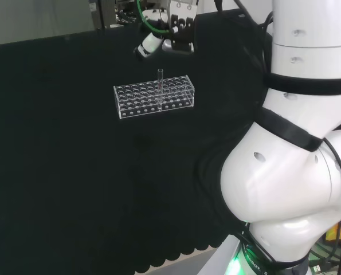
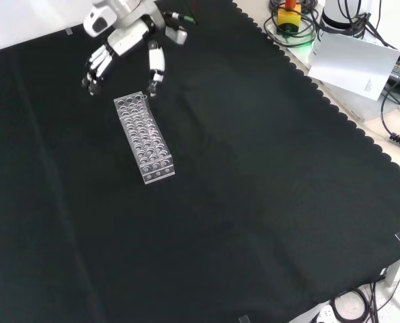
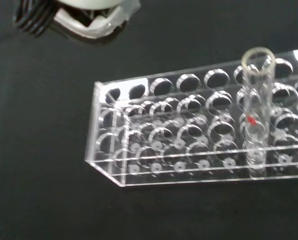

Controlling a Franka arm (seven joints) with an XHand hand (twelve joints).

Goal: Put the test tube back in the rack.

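Hand (image 2: 129, 33): black and white, glossy hard shells with dark segments, fingers (image 2: 95, 67) spread and only slightly bent, apart from one another, closed on nothing. Hovering just past the far end of the rack (image 2: 144, 138) in the front view, thumb tip (image 2: 156, 70) close to that end without touching it; above and slightly right of the rack in the head view.

Rack: clear moulded plastic, long rectangular box, rows of round holes through its top plate, edges catching the light. Flat on the black cloth (image 2: 253, 188), matte and finely woven, scalloped along its edge.

Test tube (image 1: 160, 87): thin clear cylinder with a rounded rim, upright in a hole of the rack, top half standing above the plate. Small red mark visible on its wall in the wrist view (image 3: 255, 115).
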